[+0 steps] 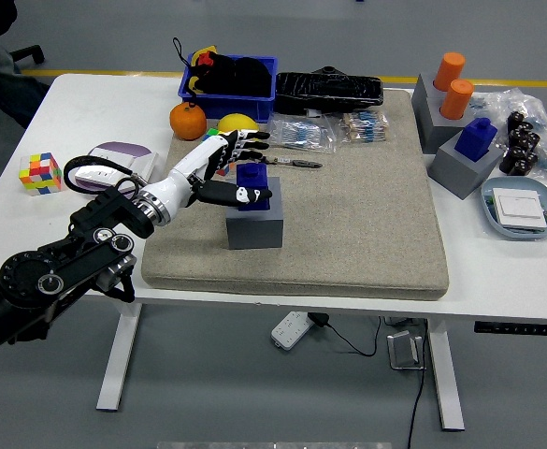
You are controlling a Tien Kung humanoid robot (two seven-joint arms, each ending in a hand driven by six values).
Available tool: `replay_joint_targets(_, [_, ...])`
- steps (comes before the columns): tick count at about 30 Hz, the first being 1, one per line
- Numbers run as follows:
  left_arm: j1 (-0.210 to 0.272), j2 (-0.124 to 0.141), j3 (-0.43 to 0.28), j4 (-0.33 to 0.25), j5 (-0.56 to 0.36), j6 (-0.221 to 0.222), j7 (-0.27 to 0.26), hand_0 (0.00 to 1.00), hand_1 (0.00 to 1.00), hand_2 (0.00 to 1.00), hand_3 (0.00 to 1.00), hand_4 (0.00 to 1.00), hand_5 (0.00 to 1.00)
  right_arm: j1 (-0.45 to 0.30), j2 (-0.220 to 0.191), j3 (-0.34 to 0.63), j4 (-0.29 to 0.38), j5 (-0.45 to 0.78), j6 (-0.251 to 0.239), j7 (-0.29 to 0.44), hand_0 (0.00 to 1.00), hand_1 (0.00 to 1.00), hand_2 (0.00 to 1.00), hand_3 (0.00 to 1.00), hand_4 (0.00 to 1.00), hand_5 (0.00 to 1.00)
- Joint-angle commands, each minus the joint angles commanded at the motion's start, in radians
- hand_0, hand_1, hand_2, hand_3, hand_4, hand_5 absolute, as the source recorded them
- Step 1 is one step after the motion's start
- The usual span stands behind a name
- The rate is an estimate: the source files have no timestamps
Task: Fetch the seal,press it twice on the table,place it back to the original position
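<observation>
The dark blue block-shaped seal [252,183] stands upright in its grey square holder [254,224] on the beige mat. The left hand [219,166], fingers [254,137] spread and holding nothing, sits just left of the seal, thumb crossing its front.

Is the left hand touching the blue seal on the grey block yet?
Cannot tell. In the head view the left hand, fingers spread, overlaps the blue seal, thumb across its front; neither contact nor a gap shows plainly.
</observation>
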Motion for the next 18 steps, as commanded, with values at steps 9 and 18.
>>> replay_joint_targets(9, [-0.004, -0.016, 0.028, 0.043, -0.019, 0.003, -0.004, 0.887, 0.840, 0.845, 0.860, 0.933, 0.002, 0.001, 0.000, -0.011, 0.000, 0.004, 0.000, 0.000, 0.867, 0.783, 0.745, 0.746, 0.804, 0.566])
replay_joint_targets(18, [-0.006, -0.025, 0.035, 0.080, -0.029, 0.009, -0.007, 0.887, 0.848, 0.851, 0.857, 0.938, 0.002, -0.003, 0.000, -0.017, -0.001, 0.007, 0.000, -0.001, 0.867, 0.783, 0.745, 0.746, 0.804, 0.567])
